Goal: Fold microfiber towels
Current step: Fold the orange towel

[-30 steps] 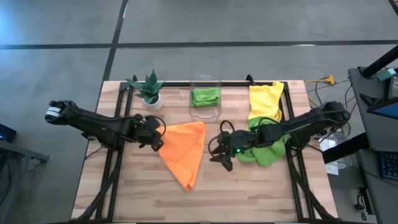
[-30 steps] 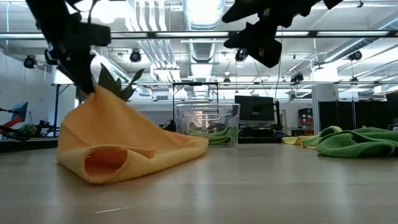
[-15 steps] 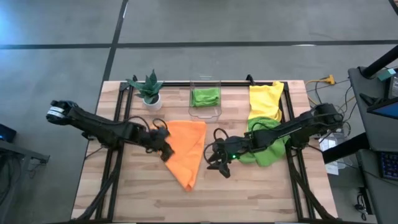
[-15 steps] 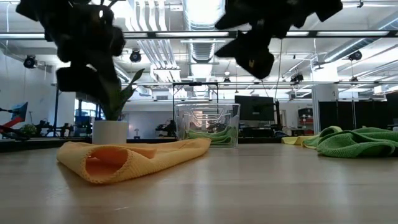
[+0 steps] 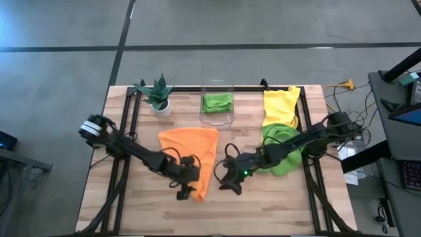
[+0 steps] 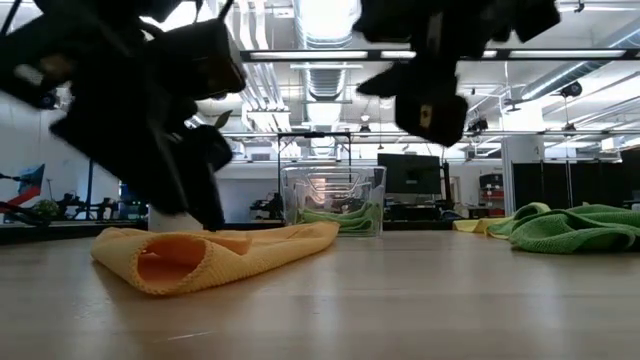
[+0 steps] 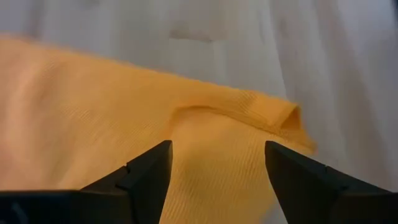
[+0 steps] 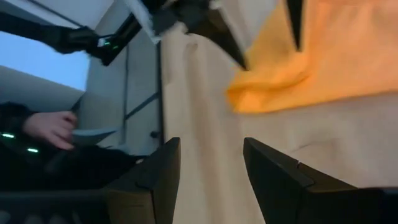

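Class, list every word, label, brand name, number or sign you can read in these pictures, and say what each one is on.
None can be read.
Orange towel, green towels, yellow towel, bin and plant pot: no print visible.
Dark monitor in the room behind: nothing legible on it.

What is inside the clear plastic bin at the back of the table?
The clear plastic bin holds one folded lime green microfiber towel. Whether anything lies under that towel cannot be seen.
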{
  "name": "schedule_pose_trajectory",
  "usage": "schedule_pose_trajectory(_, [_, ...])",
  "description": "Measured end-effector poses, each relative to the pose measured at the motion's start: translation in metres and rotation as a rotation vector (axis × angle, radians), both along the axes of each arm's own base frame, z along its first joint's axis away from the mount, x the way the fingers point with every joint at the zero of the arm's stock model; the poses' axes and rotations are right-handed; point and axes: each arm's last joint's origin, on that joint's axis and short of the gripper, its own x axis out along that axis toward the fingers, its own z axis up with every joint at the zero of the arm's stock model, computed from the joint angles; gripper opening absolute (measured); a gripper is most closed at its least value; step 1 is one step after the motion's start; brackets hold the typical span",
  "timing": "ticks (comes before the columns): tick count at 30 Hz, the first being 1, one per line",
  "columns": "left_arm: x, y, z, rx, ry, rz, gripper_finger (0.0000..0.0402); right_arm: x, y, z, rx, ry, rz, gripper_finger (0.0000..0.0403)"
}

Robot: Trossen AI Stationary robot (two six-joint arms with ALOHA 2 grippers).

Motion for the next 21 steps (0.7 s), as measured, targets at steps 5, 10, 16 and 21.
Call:
schedule_pose_trajectory(5, [0.024,-0.01,-0.008,0.131,-0.03,-0.159,0.0218,-0.01,0.022,0.005,0.098,0.039,0.004,0.0171])
schedule_pose_trajectory(10, [0.035,-0.014,-0.006,0.158,-0.054,-0.158,0.0199,-0.022,0.048,0.006,0.131,0.066,-0.045,0.0171])
schedule_pose_trajectory(16, [0.032,-0.012,-0.003,0.183,-0.039,-0.182,0.0185,-0.034,0.069,0.006,0.132,0.058,-0.142,0.0171])
schedule_pose_trajectory(21, [0.026,-0.008,-0.001,0.223,0.008,-0.176,0.0182,-0.039,0.075,0.006,0.148,0.058,-0.189,0.0171])
